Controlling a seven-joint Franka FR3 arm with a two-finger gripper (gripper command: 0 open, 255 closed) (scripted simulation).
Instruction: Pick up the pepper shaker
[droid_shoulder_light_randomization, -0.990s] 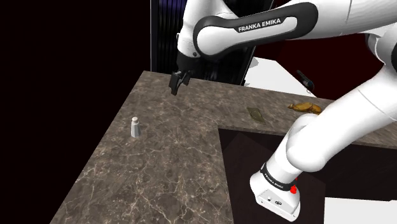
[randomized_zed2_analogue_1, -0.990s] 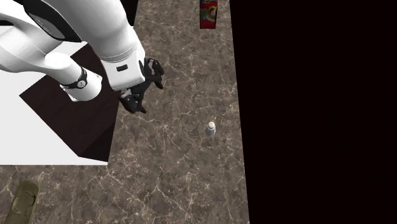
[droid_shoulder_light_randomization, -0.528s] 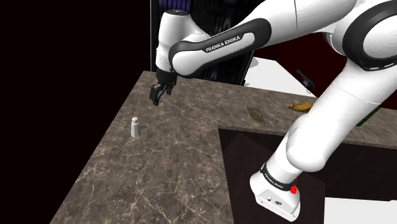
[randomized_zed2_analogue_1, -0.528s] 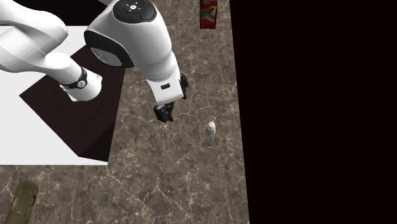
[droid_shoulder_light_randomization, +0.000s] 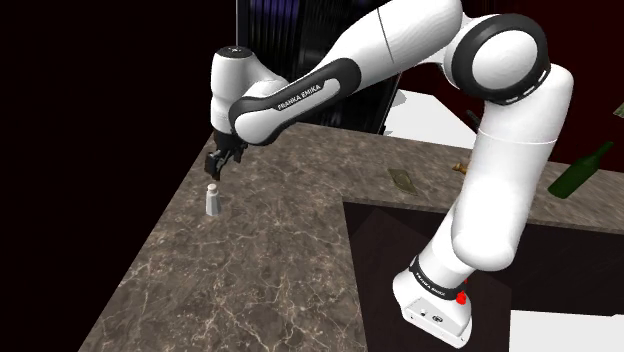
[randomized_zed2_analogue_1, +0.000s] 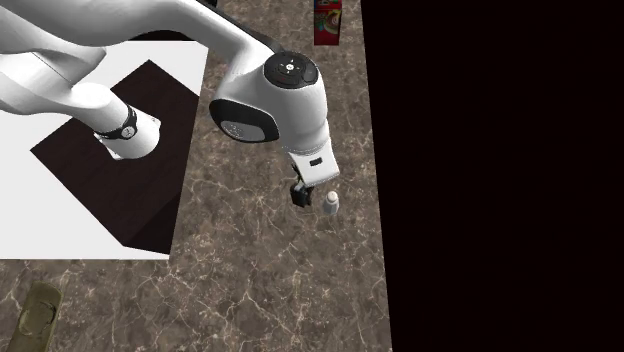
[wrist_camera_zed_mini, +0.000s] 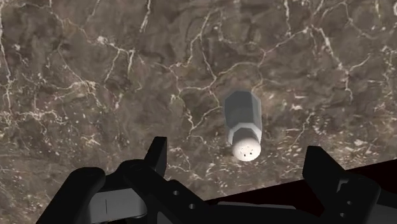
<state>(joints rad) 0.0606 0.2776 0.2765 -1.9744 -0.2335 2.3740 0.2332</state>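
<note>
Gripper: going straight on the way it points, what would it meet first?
Likely the shaker: it stands on the counter in line between the gripper's open fingers, whose tips would flank it. Depth is unclear.

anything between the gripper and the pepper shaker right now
Nothing. In the second exterior view only bare veined countertop separates the gripper from the pepper shaker, which stands upright beside it.

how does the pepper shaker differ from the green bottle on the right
The pepper shaker is pale grey; the bottle is dark green. The shaker stands upright; the bottle leans. The shaker sits close to the open claw; the bottle is far from it.
</note>
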